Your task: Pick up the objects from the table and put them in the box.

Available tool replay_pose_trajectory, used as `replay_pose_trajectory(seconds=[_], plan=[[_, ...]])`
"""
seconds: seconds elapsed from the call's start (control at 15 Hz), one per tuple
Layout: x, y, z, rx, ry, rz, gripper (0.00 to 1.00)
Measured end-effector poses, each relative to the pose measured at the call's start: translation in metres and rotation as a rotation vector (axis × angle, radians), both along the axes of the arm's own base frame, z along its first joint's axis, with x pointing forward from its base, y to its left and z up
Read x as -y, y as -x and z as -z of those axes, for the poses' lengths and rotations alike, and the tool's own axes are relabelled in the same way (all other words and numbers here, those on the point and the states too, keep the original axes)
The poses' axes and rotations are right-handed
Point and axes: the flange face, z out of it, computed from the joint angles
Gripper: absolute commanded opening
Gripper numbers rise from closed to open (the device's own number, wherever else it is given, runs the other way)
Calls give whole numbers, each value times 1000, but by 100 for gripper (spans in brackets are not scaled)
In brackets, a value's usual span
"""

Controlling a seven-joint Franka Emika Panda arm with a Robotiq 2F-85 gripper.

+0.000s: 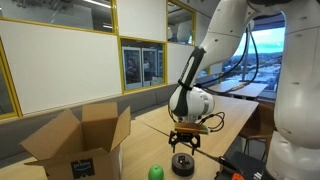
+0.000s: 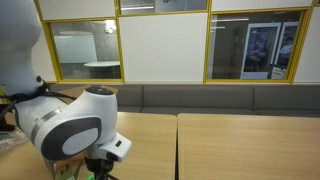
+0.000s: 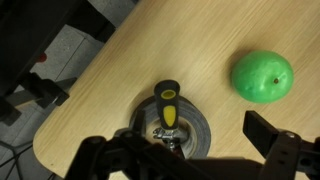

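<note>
We see the gripper (image 1: pixel 184 146), jaws spread wide and empty, over the black roll (image 1: pixel 182 164) on the light wood table (image 1: pixel 145 135), in a room of yellow-framed glass partitions (image 1: pixel 143 62).

No legible text, label (image 1: pixel 82 168) on box (image 1: pixel 101 133) too small to read

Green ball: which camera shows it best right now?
The wrist view: the green ball sits whole and large on the table, unobstructed. In an exterior view it is a small dot by the bottom edge; in the other only a sliver shows.
</note>
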Motion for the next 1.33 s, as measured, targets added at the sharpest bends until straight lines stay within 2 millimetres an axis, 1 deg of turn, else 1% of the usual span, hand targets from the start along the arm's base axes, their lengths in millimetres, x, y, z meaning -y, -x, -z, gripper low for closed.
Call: replay_pose_trajectory(seconds=[0.2,0.4,0.73,1.0,1.33], plan=[[-2,9,26,-22,-15,12,100],[-1,19,47,-39,-10,14,100],[10,31,73,-39,43,19,100],[17,34,86,-32,81,18,100],[21,30,91,-13,105,10,100]])
